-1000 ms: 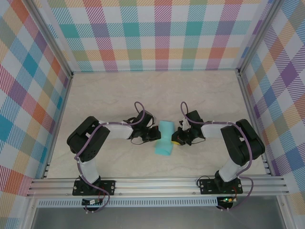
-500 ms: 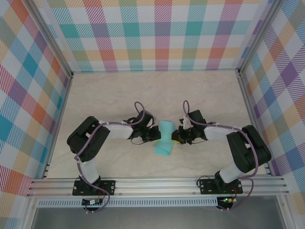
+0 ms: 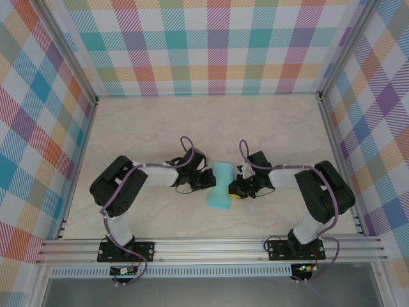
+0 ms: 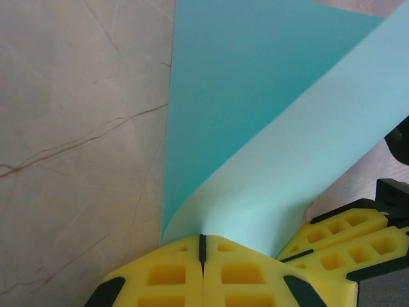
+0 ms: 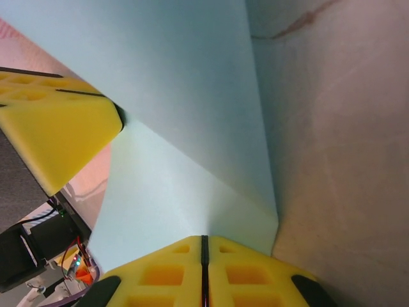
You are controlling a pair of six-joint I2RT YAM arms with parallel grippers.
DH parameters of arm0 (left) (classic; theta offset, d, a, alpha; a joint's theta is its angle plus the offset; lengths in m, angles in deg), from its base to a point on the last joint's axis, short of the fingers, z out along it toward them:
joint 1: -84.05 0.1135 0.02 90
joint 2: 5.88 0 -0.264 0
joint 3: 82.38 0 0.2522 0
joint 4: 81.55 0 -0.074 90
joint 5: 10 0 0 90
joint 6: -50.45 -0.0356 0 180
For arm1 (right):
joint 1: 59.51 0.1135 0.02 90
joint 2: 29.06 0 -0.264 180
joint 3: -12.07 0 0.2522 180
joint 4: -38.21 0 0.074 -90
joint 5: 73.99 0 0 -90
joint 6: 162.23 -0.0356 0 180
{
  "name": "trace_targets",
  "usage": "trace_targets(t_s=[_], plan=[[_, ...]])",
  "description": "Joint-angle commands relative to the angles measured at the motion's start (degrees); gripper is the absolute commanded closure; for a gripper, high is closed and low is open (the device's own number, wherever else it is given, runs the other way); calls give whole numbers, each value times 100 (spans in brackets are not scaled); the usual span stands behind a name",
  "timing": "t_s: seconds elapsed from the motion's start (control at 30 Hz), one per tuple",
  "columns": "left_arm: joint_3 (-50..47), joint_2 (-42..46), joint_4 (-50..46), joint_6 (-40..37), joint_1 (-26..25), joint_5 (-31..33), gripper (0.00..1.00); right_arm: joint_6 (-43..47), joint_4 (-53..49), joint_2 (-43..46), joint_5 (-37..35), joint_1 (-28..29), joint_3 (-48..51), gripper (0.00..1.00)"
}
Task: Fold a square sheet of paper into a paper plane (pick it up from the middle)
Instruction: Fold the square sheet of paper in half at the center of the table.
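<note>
Where the arms meet near the middle of the table [image 3: 160, 128], the paper [image 3: 222, 185] is pinched from both sides: its left edge by the left gripper [image 3: 208, 181], its right by the right gripper [image 3: 238, 187] — both sets of jaws clamped tight on it.

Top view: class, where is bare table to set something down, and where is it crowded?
Bare: the table along the back wall. Crowded: the middle, where the left gripper and right gripper pinch the paper.
</note>
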Motion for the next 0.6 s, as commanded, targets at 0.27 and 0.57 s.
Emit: trace_targets(t_s=[0.27,0.57], plan=[[-161,-472,-663,-99,-88,404,100,136,-50,674,233,195,152,92],[-162,-455,-662,-96,-83,404,100,163,75,150,-101,233,521,93]])
